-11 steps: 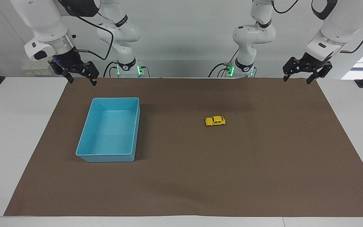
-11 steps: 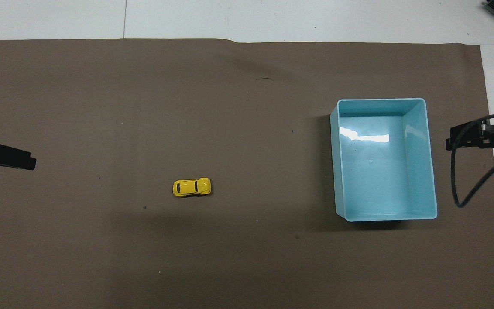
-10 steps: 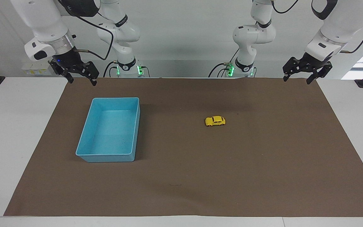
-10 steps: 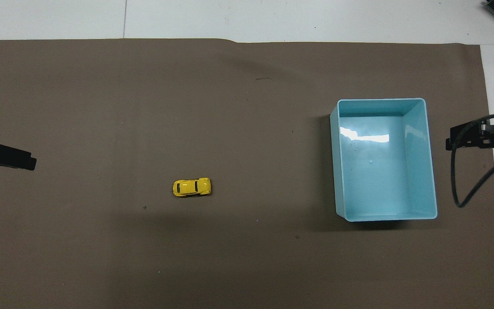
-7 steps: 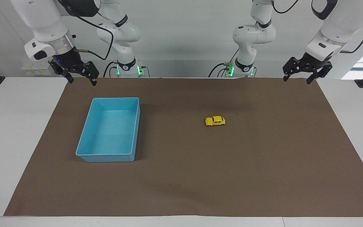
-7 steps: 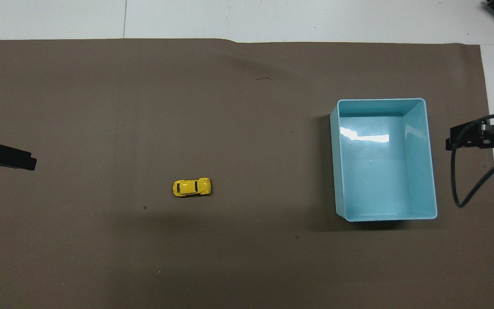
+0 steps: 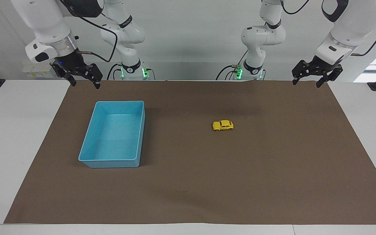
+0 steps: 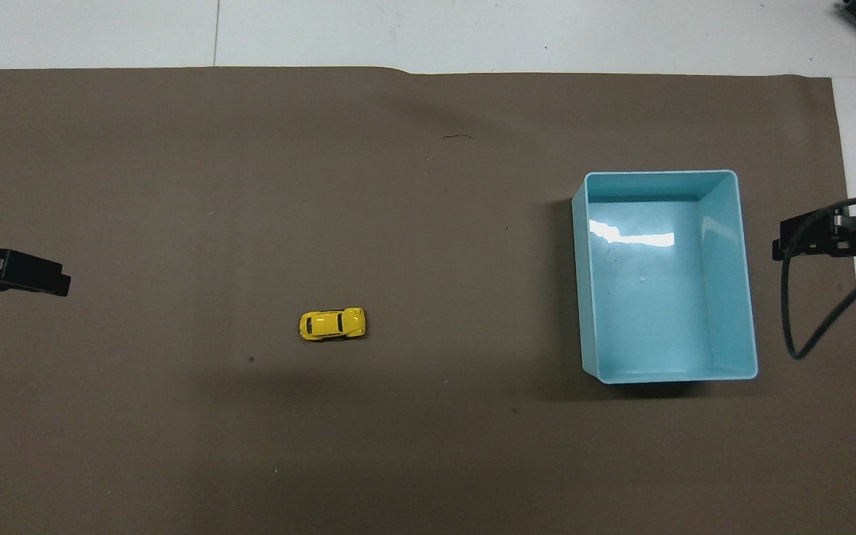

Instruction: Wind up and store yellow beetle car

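Yellow against brown: the yellow beetle car [image 7: 223, 125] stands on its wheels on the brown mat [image 7: 273, 169] that covers most of the white worktop [image 7: 8, 130], roughly at the mat's middle and a little toward the left arm's end. In the overhead view it sits between 8 and 9 o'clock from the mat's centre, its length running across the worktop from one arm's end to the other. Nothing touches it.

The blue tray [image 7: 90, 137] lies well apart from the car — at 3 o'clock from it in the overhead view, toward the right arm's end — open side up, with nothing inside.

The left tool [image 7: 306, 82] hangs in the air over the middle of the mat's edge at the left arm's end, at 9 o'clock from the car in the overhead view; its fingers stand apart and hold nothing. The right tool [image 7: 85, 85] hangs over the mat's edge close to the middle of the tray's outer long side, fingers likewise spread and bare. The right arm waits; the left arm has begun to move.
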Motion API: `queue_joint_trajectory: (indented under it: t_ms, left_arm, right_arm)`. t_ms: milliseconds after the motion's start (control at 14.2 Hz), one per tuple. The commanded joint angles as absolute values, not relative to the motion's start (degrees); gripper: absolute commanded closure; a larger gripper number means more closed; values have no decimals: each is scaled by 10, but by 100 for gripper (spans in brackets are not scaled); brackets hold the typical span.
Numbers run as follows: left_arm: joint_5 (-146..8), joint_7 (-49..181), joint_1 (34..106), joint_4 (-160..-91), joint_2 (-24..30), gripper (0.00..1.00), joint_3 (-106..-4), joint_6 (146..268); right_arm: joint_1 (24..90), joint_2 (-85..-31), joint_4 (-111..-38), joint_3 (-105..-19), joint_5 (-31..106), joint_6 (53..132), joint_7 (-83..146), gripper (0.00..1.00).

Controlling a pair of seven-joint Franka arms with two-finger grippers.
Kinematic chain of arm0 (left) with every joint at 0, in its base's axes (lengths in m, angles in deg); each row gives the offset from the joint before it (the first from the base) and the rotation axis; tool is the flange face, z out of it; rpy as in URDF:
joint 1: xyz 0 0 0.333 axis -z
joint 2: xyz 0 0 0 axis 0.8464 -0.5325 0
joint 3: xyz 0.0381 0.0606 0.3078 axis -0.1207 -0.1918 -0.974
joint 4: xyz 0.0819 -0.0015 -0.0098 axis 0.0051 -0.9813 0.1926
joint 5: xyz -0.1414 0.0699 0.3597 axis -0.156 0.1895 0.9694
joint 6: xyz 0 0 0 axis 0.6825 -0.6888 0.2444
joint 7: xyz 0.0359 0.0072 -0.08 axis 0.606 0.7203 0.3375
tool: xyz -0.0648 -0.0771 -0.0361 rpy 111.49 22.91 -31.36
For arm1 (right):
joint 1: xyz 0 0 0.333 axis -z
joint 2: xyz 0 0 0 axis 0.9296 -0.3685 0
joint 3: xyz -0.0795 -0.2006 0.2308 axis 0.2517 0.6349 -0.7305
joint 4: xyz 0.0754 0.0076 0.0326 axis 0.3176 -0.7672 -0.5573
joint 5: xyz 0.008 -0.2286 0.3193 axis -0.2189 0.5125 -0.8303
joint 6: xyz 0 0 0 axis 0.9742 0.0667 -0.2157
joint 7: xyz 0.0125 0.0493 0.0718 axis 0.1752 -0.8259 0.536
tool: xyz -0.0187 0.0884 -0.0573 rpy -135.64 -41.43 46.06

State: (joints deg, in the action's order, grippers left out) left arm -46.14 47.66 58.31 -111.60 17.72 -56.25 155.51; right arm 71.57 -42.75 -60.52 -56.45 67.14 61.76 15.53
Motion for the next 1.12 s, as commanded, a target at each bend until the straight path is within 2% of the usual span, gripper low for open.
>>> queue_joint_trajectory:
  t_ms: [0, 351, 1053]
  left_arm:
    - [-453, 565, 601, -1135, 184, 0, -561, 1571]
    - [-461, 817, 637, -1149, 177, 0, -561, 1590]
    - [-485, 1313, 655, -1195, 175, 0, -560, 1653]
  right_arm:
    - [722, -418, -612, -569, 668, 618, 173, 0]
    - [722, -418, -612, -569, 668, 619, 173, 0]
    - [722, -418, -612, -569, 668, 619, 173, 0]
